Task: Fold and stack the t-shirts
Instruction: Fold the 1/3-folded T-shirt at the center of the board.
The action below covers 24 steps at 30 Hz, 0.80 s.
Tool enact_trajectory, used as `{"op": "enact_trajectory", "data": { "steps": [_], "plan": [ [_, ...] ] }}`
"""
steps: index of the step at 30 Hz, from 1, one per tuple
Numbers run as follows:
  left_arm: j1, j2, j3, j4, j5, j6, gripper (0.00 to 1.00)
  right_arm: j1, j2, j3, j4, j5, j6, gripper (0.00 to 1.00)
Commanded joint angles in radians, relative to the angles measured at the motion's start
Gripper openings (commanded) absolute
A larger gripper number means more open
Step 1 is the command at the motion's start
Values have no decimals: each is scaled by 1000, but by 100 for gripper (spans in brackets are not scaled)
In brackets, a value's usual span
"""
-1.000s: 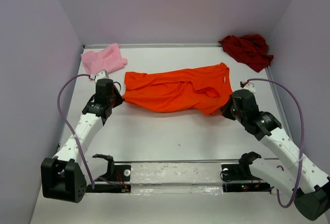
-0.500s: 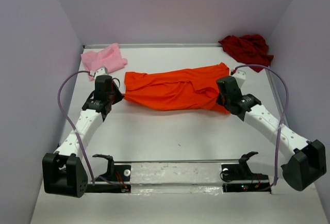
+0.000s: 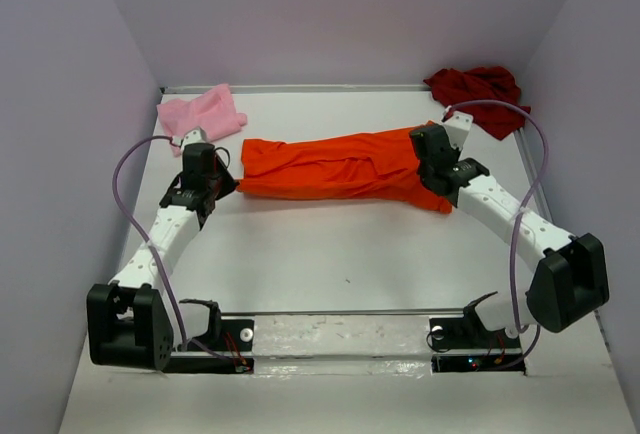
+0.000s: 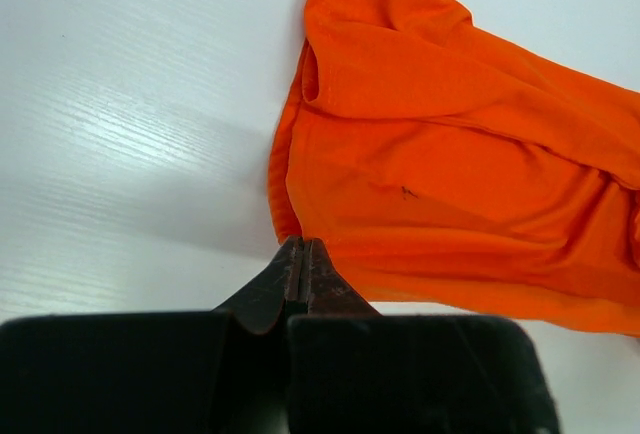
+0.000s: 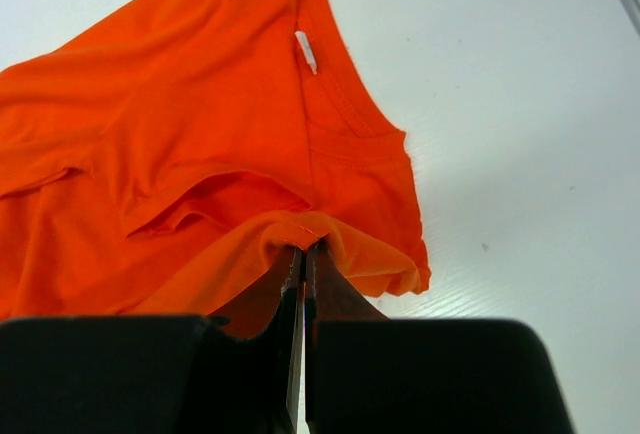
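The bright orange t-shirt [image 3: 330, 166] lies stretched left to right across the middle of the table as a narrow folded band. My left gripper [image 3: 230, 190] is shut on its left edge; in the left wrist view the closed tips [image 4: 302, 245] pinch the orange hem [image 4: 450, 154]. My right gripper [image 3: 424, 159] is shut on a raised fold of the same shirt near its right end, over the collar side; the right wrist view shows the tips [image 5: 304, 248] biting that fold [image 5: 200, 134]. The pink t-shirt [image 3: 203, 114] sits crumpled at the far left. The dark red t-shirt [image 3: 480, 94] is bunched at the far right.
Purple walls close in the table on the left, back and right. A metal rail [image 3: 345, 319] with the arm mounts runs along the near edge. The left arm base [image 3: 125, 326] and right arm base [image 3: 567, 281] stand at the near corners, with purple cables looping above each arm.
My right gripper has carried the orange shirt's near right edge back and leftward over the shirt, narrowing it into a band. The left gripper has shifted slightly toward the back, still gripping.
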Motion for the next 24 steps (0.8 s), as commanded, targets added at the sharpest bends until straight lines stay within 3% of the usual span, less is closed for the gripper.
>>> {"op": "enact_trajectory", "data": {
  "steps": [1, 12, 24],
  "plan": [
    [13, 31, 47, 53, 21, 3, 0, -23, 30, 62, 69, 114, -36, 0],
    [23, 220, 142, 116, 54, -32, 0, -58, 217, 166, 109, 153, -82, 0],
    [24, 488, 420, 73, 28, 7, 0, -129, 398, 275, 152, 111, -121, 0]
  ]
}}
